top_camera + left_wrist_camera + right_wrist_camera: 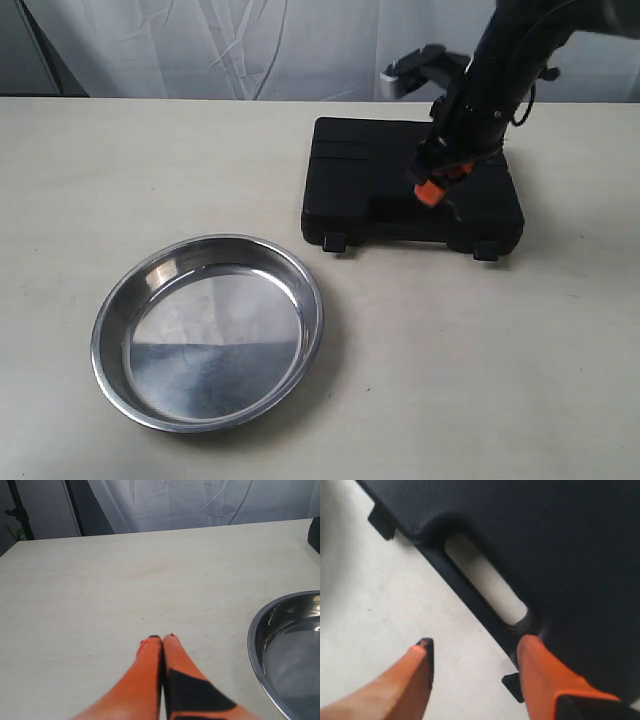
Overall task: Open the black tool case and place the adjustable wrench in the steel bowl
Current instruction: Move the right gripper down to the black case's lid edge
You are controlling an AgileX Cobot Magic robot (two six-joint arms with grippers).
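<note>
The black tool case (pixel 360 180) lies closed at the back right of the table, its carry handle slot (pixel 485 582) facing the front. The adjustable wrench is hidden. My right gripper (pixel 432 188) hovers over the case's front right part. In the right wrist view it (pixel 477 642) is open, one finger over the table and the other over the case's front edge beside a latch (pixel 512 685). The steel bowl (pixel 210 330) sits empty at the front left. My left gripper (pixel 162 638) is shut on nothing above bare table, with the bowl (pixel 295 645) beside it.
Two latches (pixel 335 241) (pixel 487 250) stick out from the case's front edge. A white curtain hangs behind the table. A corner of the case (pixel 315 532) shows at the edge of the left wrist view.
</note>
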